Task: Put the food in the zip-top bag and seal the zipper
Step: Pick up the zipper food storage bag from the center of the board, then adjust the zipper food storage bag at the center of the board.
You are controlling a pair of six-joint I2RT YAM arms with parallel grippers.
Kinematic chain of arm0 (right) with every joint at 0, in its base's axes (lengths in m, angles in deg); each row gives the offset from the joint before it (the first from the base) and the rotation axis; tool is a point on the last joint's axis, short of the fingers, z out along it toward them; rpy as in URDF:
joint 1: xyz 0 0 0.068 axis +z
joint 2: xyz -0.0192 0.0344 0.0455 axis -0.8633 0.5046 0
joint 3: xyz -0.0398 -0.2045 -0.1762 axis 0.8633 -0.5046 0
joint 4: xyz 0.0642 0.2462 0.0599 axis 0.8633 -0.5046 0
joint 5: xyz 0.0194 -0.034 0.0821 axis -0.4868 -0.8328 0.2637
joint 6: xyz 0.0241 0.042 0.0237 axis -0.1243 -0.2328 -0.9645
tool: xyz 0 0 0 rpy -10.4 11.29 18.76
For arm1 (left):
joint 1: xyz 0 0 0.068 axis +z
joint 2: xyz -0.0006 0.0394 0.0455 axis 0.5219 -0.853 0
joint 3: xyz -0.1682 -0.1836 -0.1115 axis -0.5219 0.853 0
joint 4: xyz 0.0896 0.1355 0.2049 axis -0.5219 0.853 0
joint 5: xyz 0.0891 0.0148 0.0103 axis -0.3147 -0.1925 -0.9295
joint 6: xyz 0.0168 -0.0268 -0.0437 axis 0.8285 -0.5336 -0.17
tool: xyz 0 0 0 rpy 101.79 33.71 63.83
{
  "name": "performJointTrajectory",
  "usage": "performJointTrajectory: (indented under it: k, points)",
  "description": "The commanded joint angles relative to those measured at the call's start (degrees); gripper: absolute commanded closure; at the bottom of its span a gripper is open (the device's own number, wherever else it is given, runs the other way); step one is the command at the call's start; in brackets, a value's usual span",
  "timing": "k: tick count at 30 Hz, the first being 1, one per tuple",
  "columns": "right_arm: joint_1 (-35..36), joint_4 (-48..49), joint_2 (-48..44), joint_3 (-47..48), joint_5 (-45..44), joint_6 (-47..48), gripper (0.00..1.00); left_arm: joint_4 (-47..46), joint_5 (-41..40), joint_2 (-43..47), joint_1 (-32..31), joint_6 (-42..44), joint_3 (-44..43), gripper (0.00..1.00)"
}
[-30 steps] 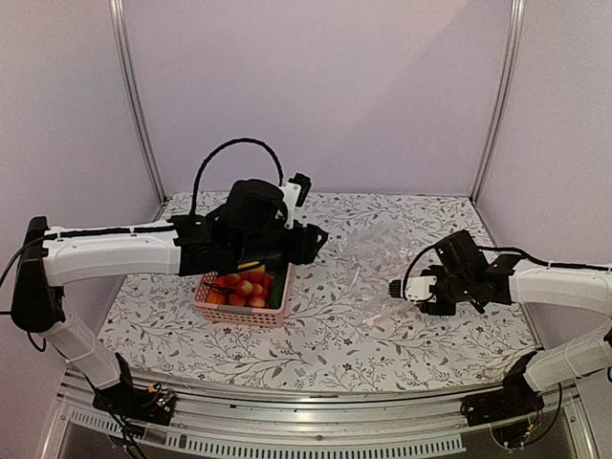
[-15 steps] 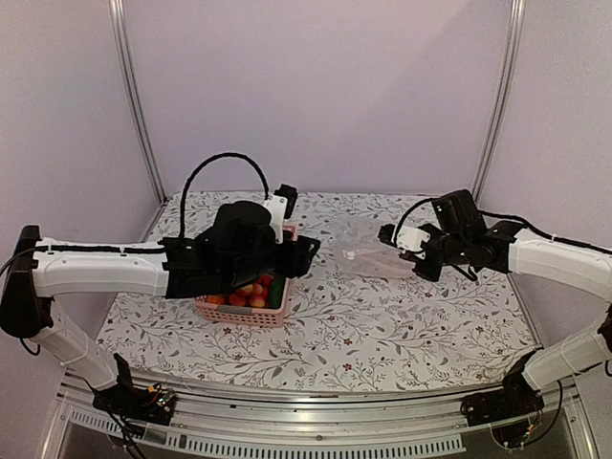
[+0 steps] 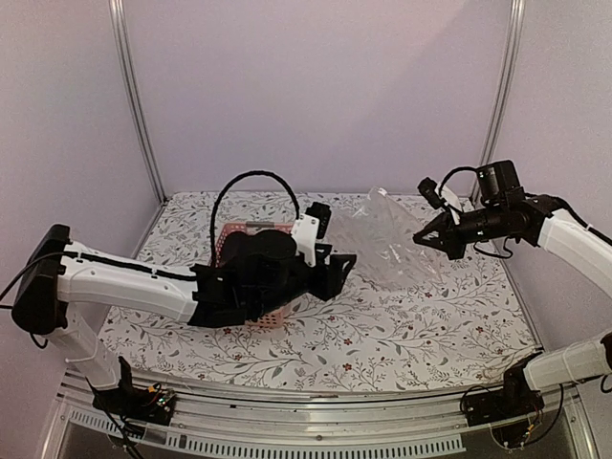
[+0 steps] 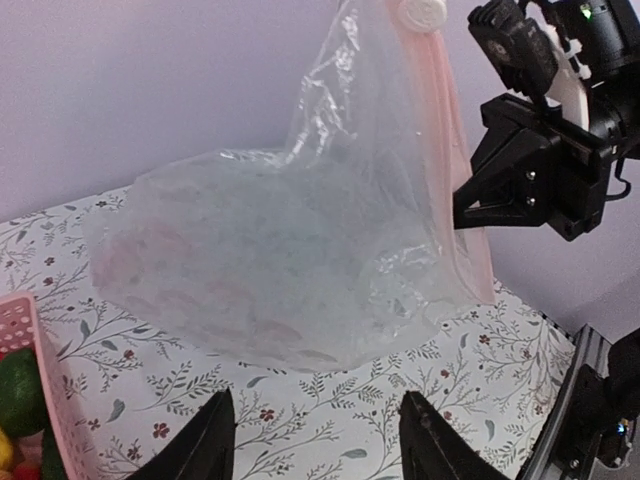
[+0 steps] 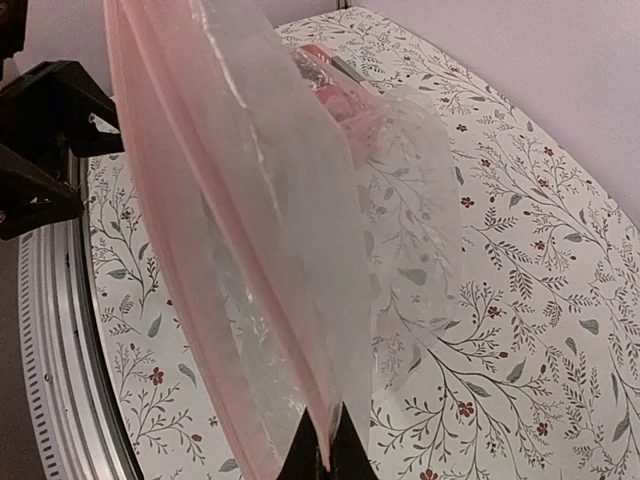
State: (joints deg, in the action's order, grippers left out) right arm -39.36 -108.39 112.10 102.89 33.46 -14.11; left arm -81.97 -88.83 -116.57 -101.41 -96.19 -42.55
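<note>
Zip-top bag (image 3: 387,244) held up over flowered table (image 3: 421,330), pink edge pinched in tightly closed right claw (image 3: 419,236), left claw (image 4: 318,415) spread apart, empty, facing bag, food (image 4: 14,388) in pink basket (image 3: 228,239).

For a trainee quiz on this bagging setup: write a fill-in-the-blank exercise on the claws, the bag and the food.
1. The right claw is ______ on the zipper edge of the zip-top bag.
2. The left claw holds nothing; its jaws stand ______.
3. The food lies in the ______ basket.

Missing words: shut; open; pink.
</note>
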Motion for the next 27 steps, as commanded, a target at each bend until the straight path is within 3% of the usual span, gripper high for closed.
performJointTrajectory:
  k: [1, 3, 5, 9, 12, 15, 20, 22, 27]
  points:
    - [-1.35, -2.41, -2.00, -1.35, 6.44, -4.76, 1.00, -6.63, 6.49, -5.47, -1.44, 0.04, -5.08, 0.51]
    - [-1.44, -1.72, -3.23, -1.84, 4.31, -6.05, 1.00, -9.74, 9.64, -7.69, -1.74, -0.06, -6.92, 0.61]
    - [-1.43, -1.01, -4.47, -1.63, 1.88, -7.04, 1.00, -11.33, 10.65, -10.17, -1.92, -1.73, -9.94, 0.62]
    - [-1.38, 0.63, -6.79, -0.41, -2.40, -8.72, 1.00, -11.18, 8.63, -14.90, -1.99, -6.66, -16.83, 0.42]
    - [-1.30, 1.02, -6.74, 0.86, -4.44, -9.37, 1.00, -7.91, 5.33, -18.69, -1.47, -10.44, -22.80, 0.39]
    - [-0.25, 2.18, -5.97, 1.40, -7.87, -10.64, 1.00, -8.16, 3.66, -21.69, -0.91, -12.30, -26.49, 0.42]
    - [2.28, 3.33, -5.59, 2.28, -14.26, -11.90, 1.00, -7.91, 6.28, -25.57, 1.79, -17.28, -31.05, 0.61]
    - [2.56, 3.72, -5.49, 2.58, -16.41, -12.13, 1.00, -8.29, 6.95, -26.65, 2.36, -18.37, -31.80, 0.63]
    - [2.60, 4.71, -3.90, 4.58, -24.19, -12.35, 1.00, -6.48, 7.03, -27.17, 1.99, -17.19, -33.27, 0.49]
